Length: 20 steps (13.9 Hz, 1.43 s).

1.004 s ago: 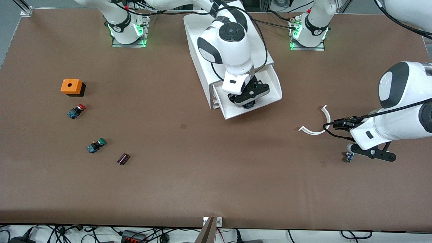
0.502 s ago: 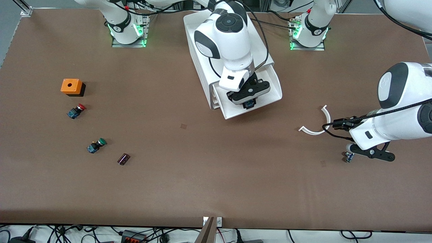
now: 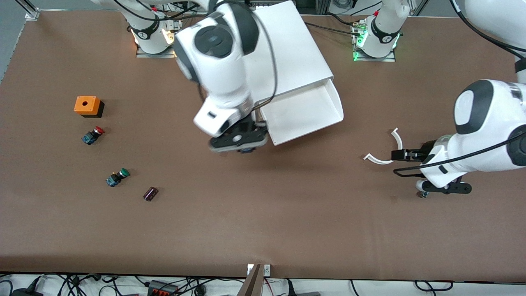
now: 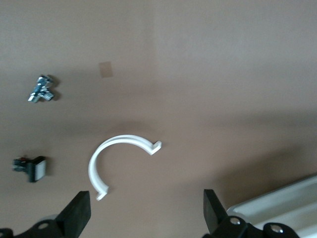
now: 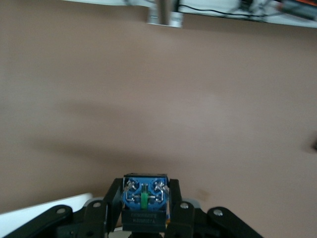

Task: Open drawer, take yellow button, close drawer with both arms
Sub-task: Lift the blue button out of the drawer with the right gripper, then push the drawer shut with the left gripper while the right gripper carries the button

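Already lifted clear of the drawer (image 3: 306,115): the button (image 5: 144,198), pinched in the right end effector (image 3: 239,142), over bare worktop (image 3: 263,213) just off the drawer's open corner toward the right arm's end. In the right wrist view, only the blue-black body with its metal terminals on show, fingers (image 5: 101,210) pressed flat against both sides; cap hidden, so colour not confirmed.

Judged small and light, hard plastic, stiff enough to take a firm squeeze. Smooth sides, so a little slippery; best gripped on the flat faces of the square body, as now, rather than on the round cap, which would likely roll between the pads. Terminals probably the delicate part, better kept free of contact. Set down gently when placed, being top-heavy and prone to tip.

Drawer pulled well out of the white cabinet (image 3: 283,53), tray showing nothing inside; closing not yet done.

Left end effector (image 3: 446,188) high over the worktop at the left arm's end, waiting, fingers (image 4: 77,213) spread wide in the left wrist view, gripping nothing. Near it a white curved clip (image 3: 388,152) and a small metal part (image 4: 42,89).
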{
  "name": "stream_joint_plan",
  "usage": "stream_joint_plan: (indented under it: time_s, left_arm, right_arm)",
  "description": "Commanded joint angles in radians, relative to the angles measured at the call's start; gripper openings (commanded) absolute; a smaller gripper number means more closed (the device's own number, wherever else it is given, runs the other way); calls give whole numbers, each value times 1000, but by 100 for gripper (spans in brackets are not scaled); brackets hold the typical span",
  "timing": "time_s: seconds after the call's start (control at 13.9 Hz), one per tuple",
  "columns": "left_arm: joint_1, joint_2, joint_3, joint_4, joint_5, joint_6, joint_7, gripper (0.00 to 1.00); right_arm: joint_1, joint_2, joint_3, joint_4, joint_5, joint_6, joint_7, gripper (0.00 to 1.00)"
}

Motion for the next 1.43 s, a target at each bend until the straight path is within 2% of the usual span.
stream_joint_plan:
  time_s: [0.0,0.07,0.22,0.43,0.65,0.79,1.0,1.22,1.36]
  left_arm:
    - [-29,-9,-70,-73,-9,106,-205,100]
    - [-38,-7,-105,-108,-8,160,-300,100]
    - [-79,-14,-118,-204,-3,280,-438,100]
    - [-159,-7,-118,-216,-3,299,-549,100]
    - [-194,-10,-121,-234,-5,291,-562,100]
    - [-210,-26,-122,-261,-8,289,-603,100]
    - [-201,-58,-199,-314,-8,277,-675,100]
    - [-201,-64,-257,-343,-8,248,-732,100]
    - [-198,-66,-282,-344,-8,227,-775,100]
  right_arm:
    - [-89,-16,26,-12,6,-82,-60,0]
    - [-113,-16,25,-23,14,-118,-86,0]
    - [-158,-16,25,-46,14,-177,-113,0]
    - [-201,-40,23,-161,16,-186,-162,0]
    - [-265,-60,23,-287,16,-148,-261,0]
    - [-308,-75,25,-392,17,-82,-342,0]
    - [-337,-141,26,-595,20,88,-452,0]
    - [-337,-206,26,-794,76,286,-553,0]
    - [-336,-226,26,-882,76,364,-567,0]
